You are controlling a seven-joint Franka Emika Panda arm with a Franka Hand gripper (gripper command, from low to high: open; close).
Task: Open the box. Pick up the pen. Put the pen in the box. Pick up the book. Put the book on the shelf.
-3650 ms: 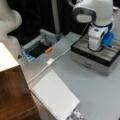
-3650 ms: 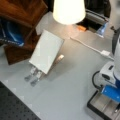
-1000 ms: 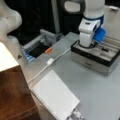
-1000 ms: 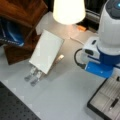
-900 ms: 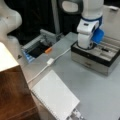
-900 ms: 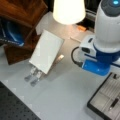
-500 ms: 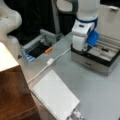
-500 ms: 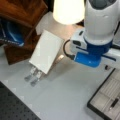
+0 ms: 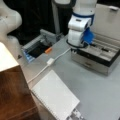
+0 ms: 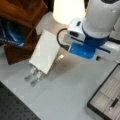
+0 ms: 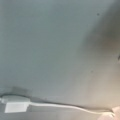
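Observation:
The box [image 9: 95, 58] stands open at a front view's right, its lid [image 9: 110, 22] raised behind it. In both front views the pen [image 9: 104, 49] [image 10: 113, 103] lies in a pale compartment [image 10: 107, 96] of the box. The white spiral book [image 9: 55, 97] [image 10: 46, 51] lies flat on the grey table. The brown shelf [image 9: 12, 95] [image 10: 22, 12] has a cream top [image 9: 7, 60]. My gripper [image 9: 76, 45] hangs at the box's left end, above the table, holding nothing that shows. The wrist view shows table and a white cable, but no fingers.
A grey tray [image 9: 32, 43] with a dark inside sits behind the table, an orange item [image 9: 48, 50] at its edge. A white cable with an adapter [image 9: 50, 61] [image 11: 16, 103] runs across the table. Two metal clips [image 10: 33, 75] lie by the book. Another white arm [image 9: 10, 22] stands at the left.
The arm has risen out of the box and swung away from it, toward the middle of the table. The pen stays in the box.

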